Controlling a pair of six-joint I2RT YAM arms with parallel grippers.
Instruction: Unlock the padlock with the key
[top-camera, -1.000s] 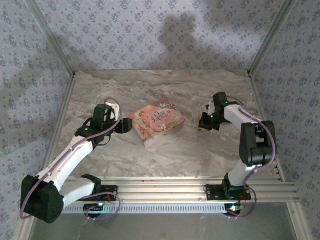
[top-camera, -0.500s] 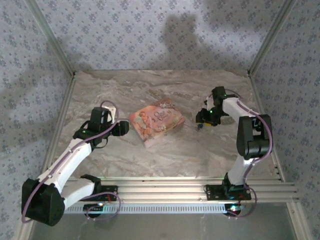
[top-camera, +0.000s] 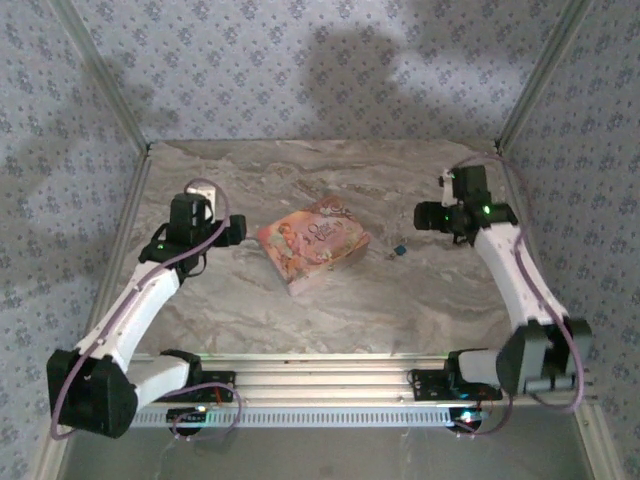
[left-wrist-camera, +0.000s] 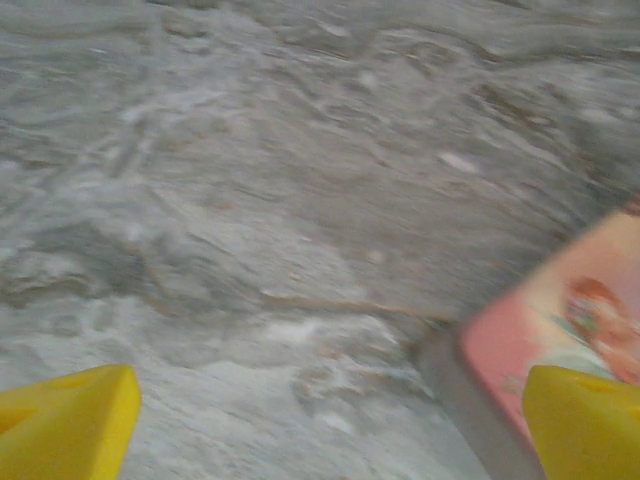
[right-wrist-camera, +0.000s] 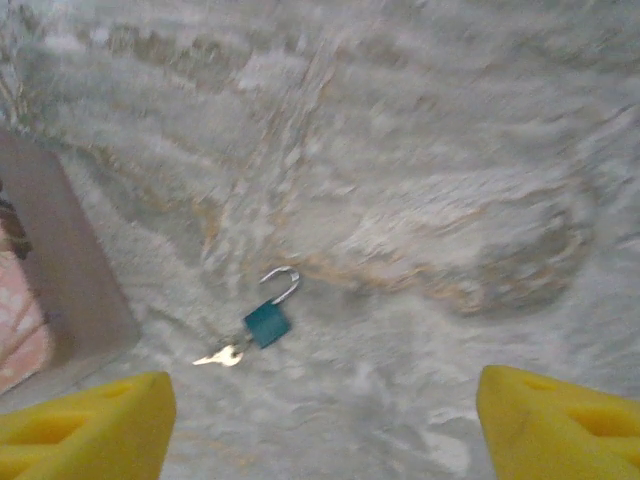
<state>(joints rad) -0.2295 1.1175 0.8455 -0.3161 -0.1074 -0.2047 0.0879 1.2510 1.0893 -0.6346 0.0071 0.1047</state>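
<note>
Showing one padlock (right-wrist-camera: 267, 323), one key (right-wrist-camera: 220, 355), left end effector (left-wrist-camera: 325, 425), right end effector (right-wrist-camera: 320, 420) both spread

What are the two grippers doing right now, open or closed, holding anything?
Left gripper: open, holding nothing.
Right gripper: open, holding nothing; padlock lies free ahead of it.

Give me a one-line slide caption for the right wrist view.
Open right hand above the marble table; small teal padlock lies free, shackle apparently popped, key at its base, pink box at left.
</note>
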